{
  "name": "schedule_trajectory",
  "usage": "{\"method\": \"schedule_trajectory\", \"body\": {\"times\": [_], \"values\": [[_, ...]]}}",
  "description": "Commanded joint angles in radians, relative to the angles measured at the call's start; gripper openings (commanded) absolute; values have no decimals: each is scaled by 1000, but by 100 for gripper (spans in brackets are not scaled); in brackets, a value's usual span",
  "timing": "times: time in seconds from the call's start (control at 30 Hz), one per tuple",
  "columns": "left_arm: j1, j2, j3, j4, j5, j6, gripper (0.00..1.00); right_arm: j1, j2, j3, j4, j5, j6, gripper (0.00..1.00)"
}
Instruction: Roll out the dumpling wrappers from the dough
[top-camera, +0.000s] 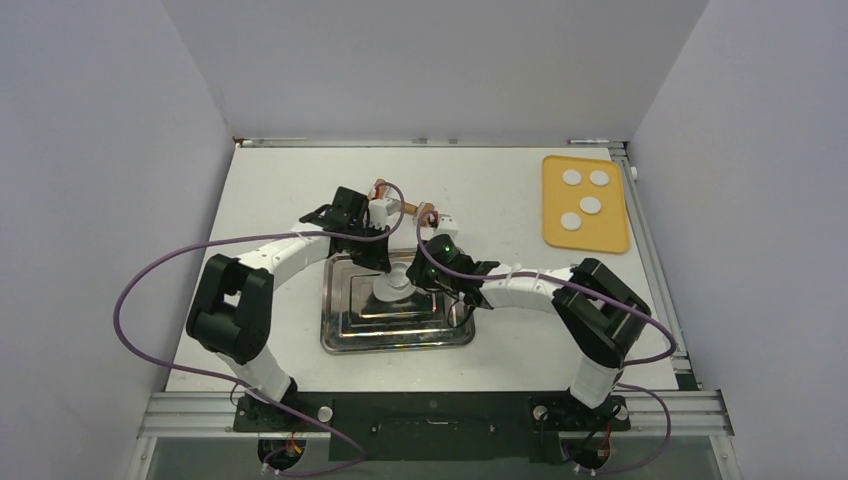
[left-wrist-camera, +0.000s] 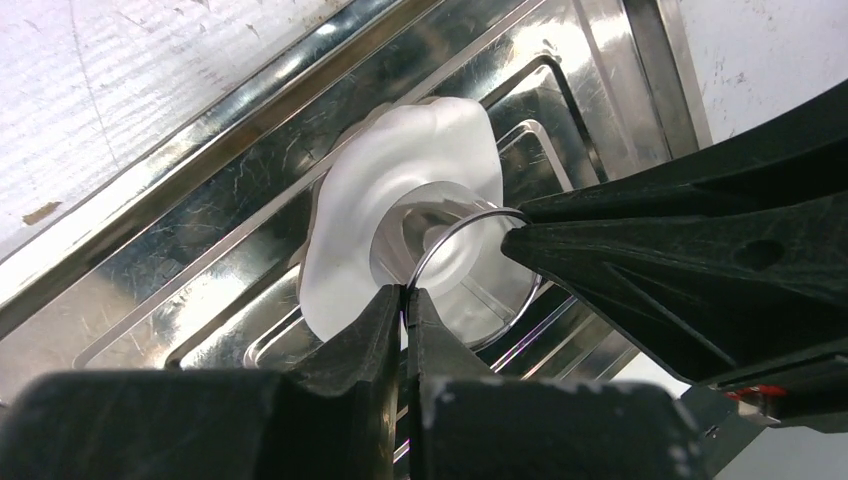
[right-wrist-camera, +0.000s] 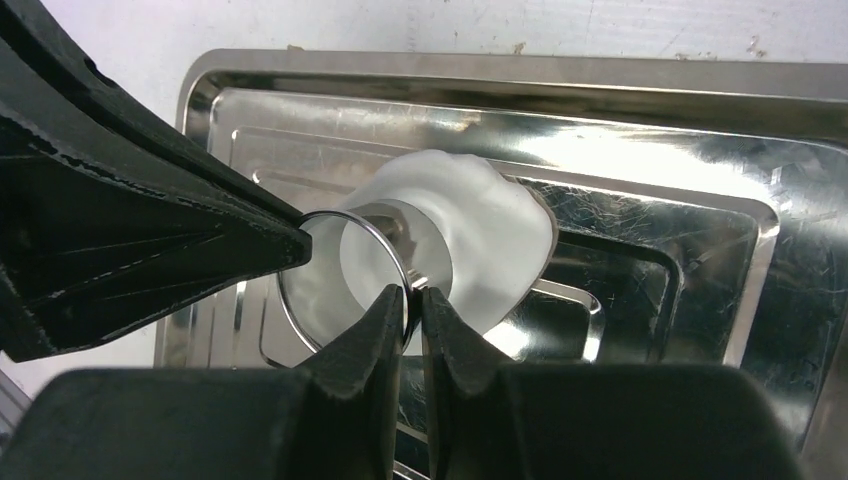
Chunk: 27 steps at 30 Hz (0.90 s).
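A white dough sheet (top-camera: 392, 285) lies in a steel tray (top-camera: 340, 335) at the table's middle. A round cutter ring (left-wrist-camera: 470, 215) stands on the dough (left-wrist-camera: 400, 170). My left gripper (left-wrist-camera: 408, 292) is shut on the ring's thin rim from one side. My right gripper (right-wrist-camera: 413, 290) is shut on the rim of the ring (right-wrist-camera: 340, 215) from the other side, over the dough (right-wrist-camera: 490, 240). In the top view the left gripper (top-camera: 383, 266) and right gripper (top-camera: 412, 286) meet over the tray. Several small round wrappers (top-camera: 591, 205) lie on an orange mat (top-camera: 610, 235) at the back right.
A rolling pin (top-camera: 400, 207) with wooden handles lies just behind the tray, partly hidden by the arms. The right gripper's finger (left-wrist-camera: 700, 260) crowds the left wrist view. Grey walls close the table on three sides.
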Motion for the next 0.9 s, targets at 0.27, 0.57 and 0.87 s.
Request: {"method": "schedule_trajectory", "body": {"times": [0.27,0.57,0.87], "values": [[-3,33,-18,26,68,-9,0,0,81,64,-22,21,-37,9],[-5,131,-32,-7,28,66,0,12,153,56,-46,21,-30,8],[-101,192,-22,-109,-126,351,0,33,162,-19,-81,50,-38,9]]}}
